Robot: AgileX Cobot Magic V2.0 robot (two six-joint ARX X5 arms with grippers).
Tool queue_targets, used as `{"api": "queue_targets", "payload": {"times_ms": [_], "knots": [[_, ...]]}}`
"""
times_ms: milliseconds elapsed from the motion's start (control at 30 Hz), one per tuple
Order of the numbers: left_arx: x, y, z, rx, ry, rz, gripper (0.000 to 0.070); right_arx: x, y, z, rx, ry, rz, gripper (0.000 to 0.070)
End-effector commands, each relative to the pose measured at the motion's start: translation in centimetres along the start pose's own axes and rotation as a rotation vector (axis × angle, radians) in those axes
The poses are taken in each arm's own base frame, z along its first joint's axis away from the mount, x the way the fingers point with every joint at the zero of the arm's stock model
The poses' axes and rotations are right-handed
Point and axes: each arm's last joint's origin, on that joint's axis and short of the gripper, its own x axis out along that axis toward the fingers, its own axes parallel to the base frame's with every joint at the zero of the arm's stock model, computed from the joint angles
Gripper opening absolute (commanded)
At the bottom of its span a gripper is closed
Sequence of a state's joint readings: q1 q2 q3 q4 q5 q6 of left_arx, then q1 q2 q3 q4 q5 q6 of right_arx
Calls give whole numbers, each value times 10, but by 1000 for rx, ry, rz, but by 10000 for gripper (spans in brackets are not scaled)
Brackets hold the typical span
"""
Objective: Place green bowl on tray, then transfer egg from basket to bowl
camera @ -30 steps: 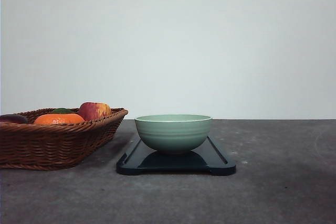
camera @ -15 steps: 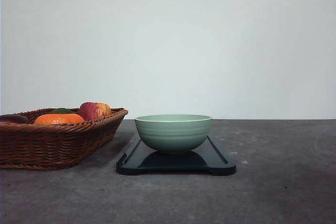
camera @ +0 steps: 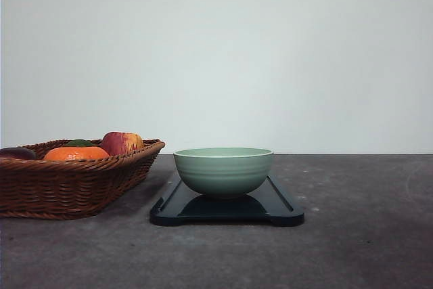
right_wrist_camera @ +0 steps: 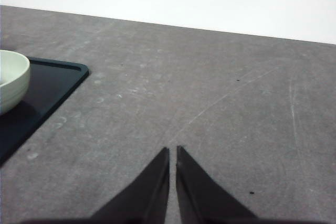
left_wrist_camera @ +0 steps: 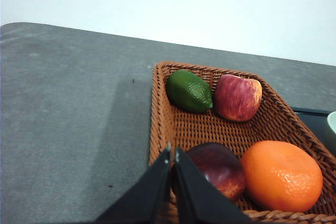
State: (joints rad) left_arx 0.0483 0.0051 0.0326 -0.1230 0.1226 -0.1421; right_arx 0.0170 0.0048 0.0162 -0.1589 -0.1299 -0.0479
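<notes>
We are starting at our left gripper: its jaws are pressed together with nothing between them, and the tips are hanging over the near rim of the basket. Our right gripper is likewise closed on nothing, its jaws meeting over bare grey table to the right of the tray.

Moving outward from the left fingertips, we are looking at a dark red fruit just beyond them, an orange beside it, and farther back a red apple touching a green avocado. We are not making out any egg among these; if one is in the basket, it is hidden or out of frame.

From the front, the green bowl is sitting upright on the tray, roughly centred, with the basket standing just to its left. Across the last second nothing in the front view is shifting: bowl, tray and basket are matching their earlier places exactly. We are reading that as the first step being settled, with the bowl released and resting steadily.

So we are judging the task to be probably done. The left arm is the one placed by the basket, but both arms are probably just staying at rest now, with no egg to be seen there.
</notes>
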Motion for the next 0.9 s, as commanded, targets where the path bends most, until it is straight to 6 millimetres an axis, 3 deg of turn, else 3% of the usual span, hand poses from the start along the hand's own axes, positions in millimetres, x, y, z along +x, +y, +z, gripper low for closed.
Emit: {"api": "queue_targets", "payload": {"times_ms": [0,867], "knots": [[2,1,-5,13,5,5,0,0,0,-1,10,2,0,15],[2,1,-5,13,6,5,0,0,0,-1,10,2,0,15]]}}
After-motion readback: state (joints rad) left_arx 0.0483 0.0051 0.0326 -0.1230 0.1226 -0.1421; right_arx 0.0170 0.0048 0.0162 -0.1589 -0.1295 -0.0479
